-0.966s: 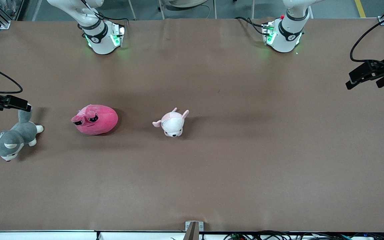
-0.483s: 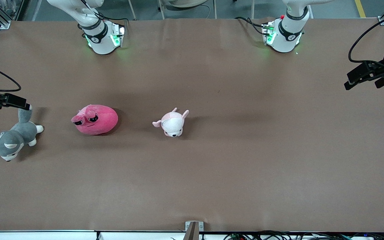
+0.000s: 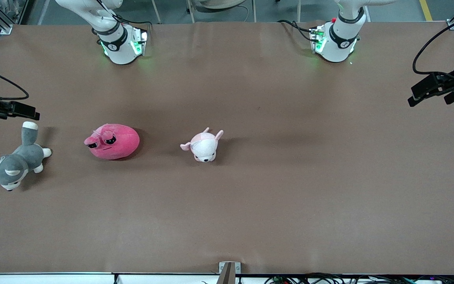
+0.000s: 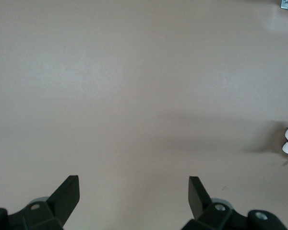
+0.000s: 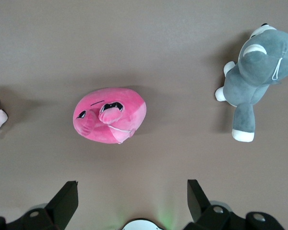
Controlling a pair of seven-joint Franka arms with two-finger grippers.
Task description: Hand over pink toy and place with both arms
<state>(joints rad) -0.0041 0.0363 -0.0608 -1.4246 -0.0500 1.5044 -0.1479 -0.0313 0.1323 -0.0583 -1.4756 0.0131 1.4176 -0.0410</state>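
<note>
The pink toy, a rounded hot-pink plush with black sleepy eyes, lies on the brown table toward the right arm's end. It also shows in the right wrist view, with nothing touching it. My right gripper hangs high over the right arm's end of the table; in its own view it is open and empty, well above the toy. My left gripper hangs high over the left arm's end; in its view it is open and empty over bare table.
A small pale pink-and-white puppy plush lies near the table's middle, beside the pink toy. A grey husky plush lies at the right arm's end, near the table edge. The arm bases stand at the table's farthest edge from the front camera.
My right gripper has shifted a little toward the arm bases, uncovering the husky's tail. The left gripper and the toys have hardly moved.
</note>
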